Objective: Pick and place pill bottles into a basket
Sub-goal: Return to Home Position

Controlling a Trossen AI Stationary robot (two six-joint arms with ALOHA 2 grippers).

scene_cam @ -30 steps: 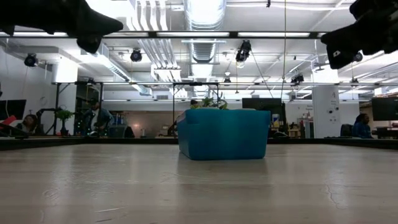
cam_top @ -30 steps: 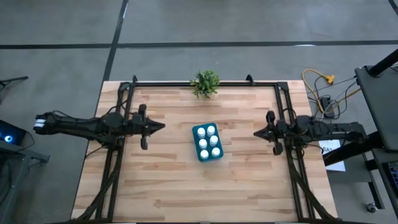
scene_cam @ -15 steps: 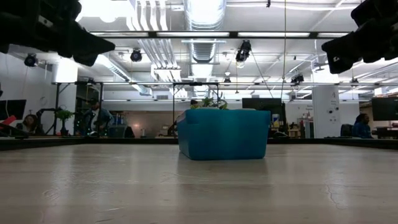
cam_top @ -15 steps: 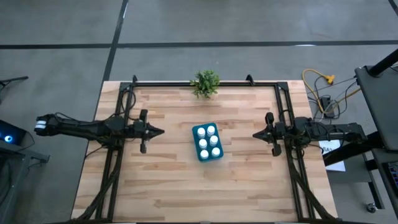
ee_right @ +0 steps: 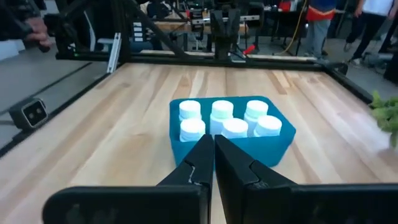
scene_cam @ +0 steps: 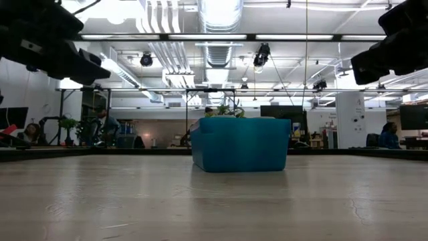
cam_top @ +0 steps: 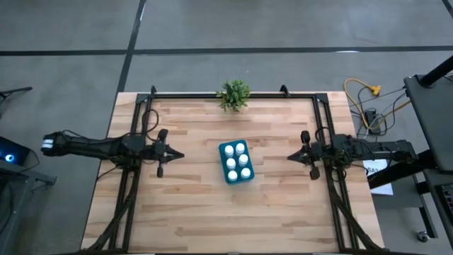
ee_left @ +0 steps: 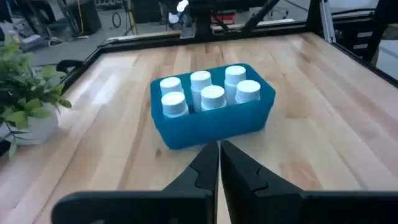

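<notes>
The teal-blue basket (cam_top: 237,162) stands on the wooden table near its middle. Several white pill bottles (ee_left: 211,96) stand upright inside it, caps up, also seen in the right wrist view (ee_right: 224,118). My left gripper (cam_top: 181,154) hangs shut above the table, left of the basket, pointing at it (ee_left: 219,146). My right gripper (cam_top: 291,155) hangs shut to the basket's right, likewise pointing at it (ee_right: 213,140). Neither has anything between its fingers. In the low view the basket (scene_cam: 241,144) sits between both raised grippers.
A small green potted plant (cam_top: 234,94) stands at the table's far edge, behind the basket. Black frame rails (cam_top: 134,170) run along the left, right and far sides of the table. Bare wood (cam_top: 226,219) lies between the basket and the near edge.
My left gripper has sunk and drawn back a little toward the table's left edge, staying shut. My right gripper has sunk slightly. The basket and bottles have kept still.
</notes>
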